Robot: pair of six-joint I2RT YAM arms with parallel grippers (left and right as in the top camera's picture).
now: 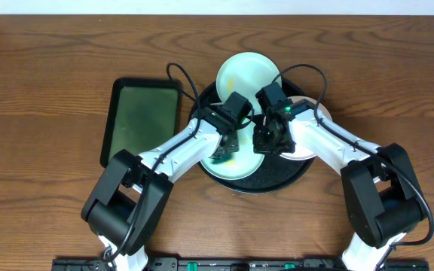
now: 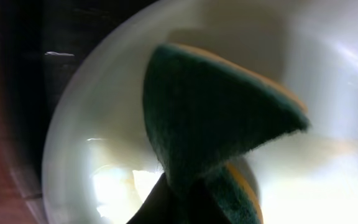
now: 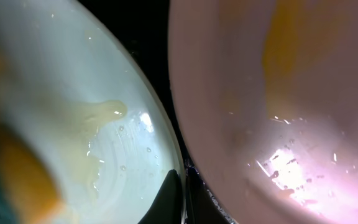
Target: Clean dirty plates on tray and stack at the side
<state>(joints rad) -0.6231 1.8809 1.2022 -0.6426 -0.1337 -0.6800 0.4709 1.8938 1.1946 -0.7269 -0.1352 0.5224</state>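
On the black tray [image 1: 296,172] lie three plates: a mint plate [image 1: 246,73] at the back edge, a mint plate [image 1: 236,167] at the front and a white plate [image 1: 305,129] on the right. My left gripper [image 1: 224,150] is shut on a green and yellow sponge [image 2: 216,118], which is pressed onto the front mint plate [image 2: 98,124]. My right gripper [image 1: 266,141] is shut on that plate's rim; its dark fingers [image 3: 169,199] pinch the wet mint plate [image 3: 104,124] beside the white plate [image 3: 278,124]. Yellowish smears show on both plates.
A dark green rectangular tray [image 1: 142,120] lies left of the black tray. Both arms cross over the front half of the black tray. Bare wooden table surrounds it.
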